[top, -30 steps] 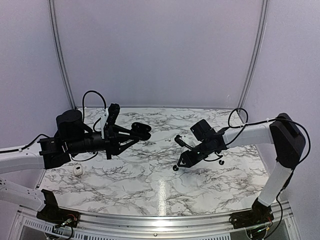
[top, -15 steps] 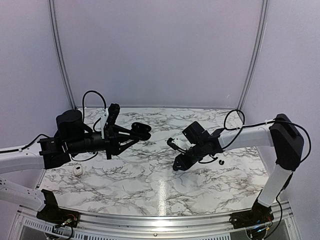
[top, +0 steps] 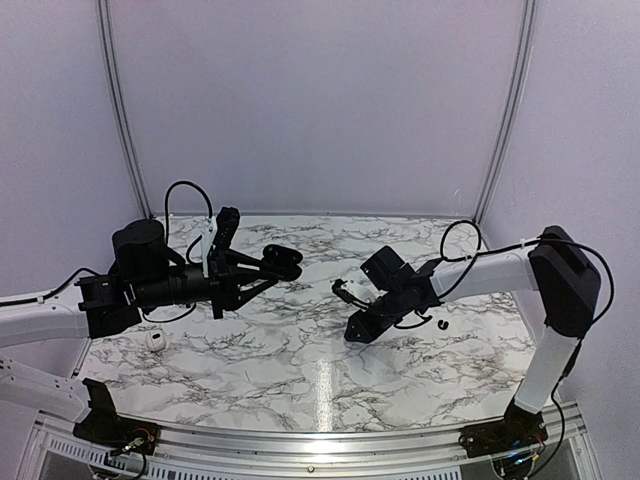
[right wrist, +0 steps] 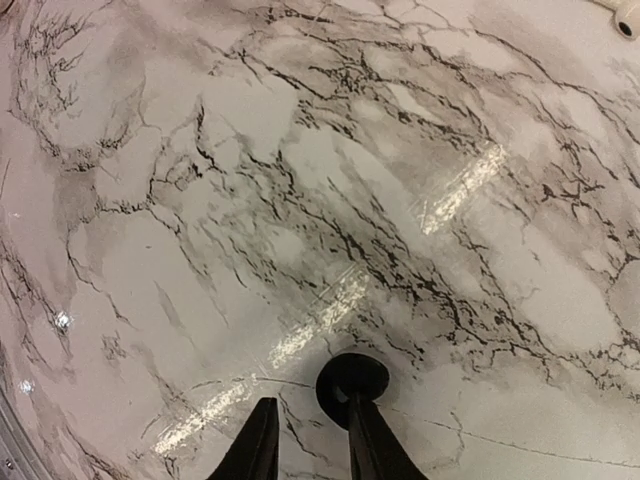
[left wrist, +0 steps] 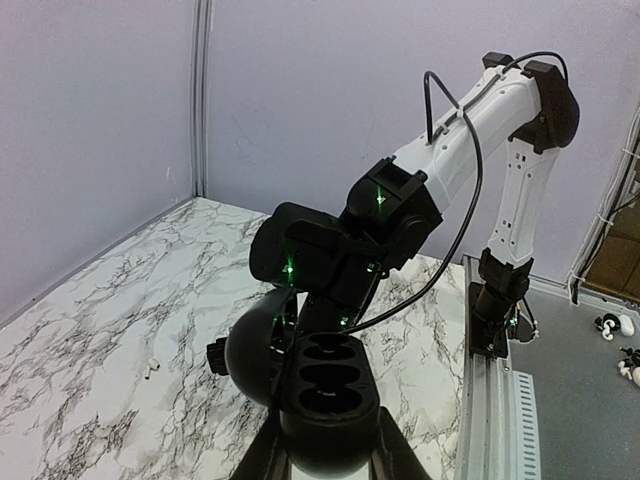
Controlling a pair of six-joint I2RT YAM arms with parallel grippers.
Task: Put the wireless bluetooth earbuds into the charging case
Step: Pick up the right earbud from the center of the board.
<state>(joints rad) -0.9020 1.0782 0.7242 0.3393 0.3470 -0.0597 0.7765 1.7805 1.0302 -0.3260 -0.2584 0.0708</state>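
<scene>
- Marble table (top: 300, 370), white with dark veins, lies beneath the left gripper (top: 281, 262) and the right gripper (top: 351, 333).
- Lilac wall (top: 320, 100) stands beyond both grippers.
- Two curved metal rods (top: 115, 110) climb that wall, one behind each gripper.
- Metal rail (top: 300, 448) runs along the table's edge, nearer than both grippers.

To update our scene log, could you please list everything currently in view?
charging case: one, black, lid open, held in the left jaws.
earbuds: two, black; this one at the right jaws' tip, another lying on the table further right.
small white pieces: two, white; this one near the table's left edge, another mid-table.
table: one, white marble.
left gripper: one, black, shut on the case.
right gripper: one, black, jaws apart, low over the table.
</scene>
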